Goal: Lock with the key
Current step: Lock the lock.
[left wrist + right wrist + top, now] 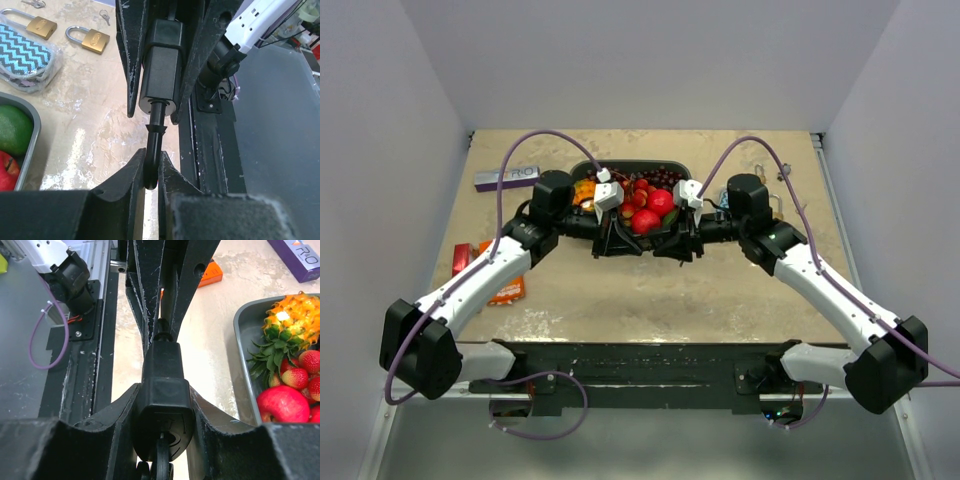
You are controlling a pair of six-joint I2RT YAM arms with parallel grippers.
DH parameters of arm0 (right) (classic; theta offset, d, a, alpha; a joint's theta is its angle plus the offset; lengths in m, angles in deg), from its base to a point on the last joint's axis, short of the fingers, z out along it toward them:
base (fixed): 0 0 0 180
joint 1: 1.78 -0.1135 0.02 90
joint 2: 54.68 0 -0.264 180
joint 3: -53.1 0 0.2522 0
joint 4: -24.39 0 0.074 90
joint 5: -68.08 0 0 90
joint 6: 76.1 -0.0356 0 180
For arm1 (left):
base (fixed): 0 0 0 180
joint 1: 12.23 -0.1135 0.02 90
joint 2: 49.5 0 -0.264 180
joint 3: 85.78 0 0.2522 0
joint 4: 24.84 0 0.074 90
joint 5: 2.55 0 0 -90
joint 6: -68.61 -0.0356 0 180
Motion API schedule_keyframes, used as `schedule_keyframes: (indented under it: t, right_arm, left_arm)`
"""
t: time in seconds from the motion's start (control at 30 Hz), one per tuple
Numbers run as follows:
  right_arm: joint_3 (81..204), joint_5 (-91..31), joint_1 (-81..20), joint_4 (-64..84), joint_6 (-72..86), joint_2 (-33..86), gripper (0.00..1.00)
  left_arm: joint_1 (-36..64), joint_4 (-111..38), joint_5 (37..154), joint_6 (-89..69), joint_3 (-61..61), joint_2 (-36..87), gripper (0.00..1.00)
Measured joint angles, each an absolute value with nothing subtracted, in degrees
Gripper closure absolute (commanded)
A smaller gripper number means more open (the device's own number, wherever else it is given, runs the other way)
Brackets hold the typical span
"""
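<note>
Lock [162,405] is the black one. It hangs between the two arms just off the near edge of the tray [241,335], up off the surface as far as I can tell. The right gripper [163,390] is clamped around the body. The left gripper [151,161] is pinched down narrow on the shackle [153,145] from the opposite side.

So the pickup and the two-handed hold look done. The shackle seems pulled out of the body a bit, with a bare stretch of rod and a notch showing, so I'd say it's not snapped in yet. Something thin pokes out of the keyhole end in the right wrist view. Might be the key [162,462], but it's too cropped to tell.

What's left imo: push the shackle into the lock, then turn the key. Two brass padlocks [92,40] sit off to the right of the tray, nobody's on those.
</note>
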State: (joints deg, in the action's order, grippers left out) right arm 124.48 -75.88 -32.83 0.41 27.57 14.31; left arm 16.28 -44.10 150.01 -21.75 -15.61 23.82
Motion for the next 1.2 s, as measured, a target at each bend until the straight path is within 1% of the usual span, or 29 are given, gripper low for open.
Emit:
schedule_keyframes:
  t: [0.47, 1.0, 1.2]
  right_arm:
    - [124.81, -75.64, -32.83, -0.05, 32.36, 16.28, 1.00]
    - [126.10, -77.08, -32.13, 1.42, 25.27, 19.23, 1.00]
    - [126.10, -76.75, -31.93, 2.44, 24.86, 19.23, 1.00]
  left_arm:
    - [16.30, -42.48, 149.60, -16.16, -15.59, 25.44, 1.00]
    - [17.11, -41.17, 144.14, -18.93, -15.53, 25.73, 1.00]
    - [17.11, -37.52, 144.33, -13.64, -15.55, 26.16, 1.00]
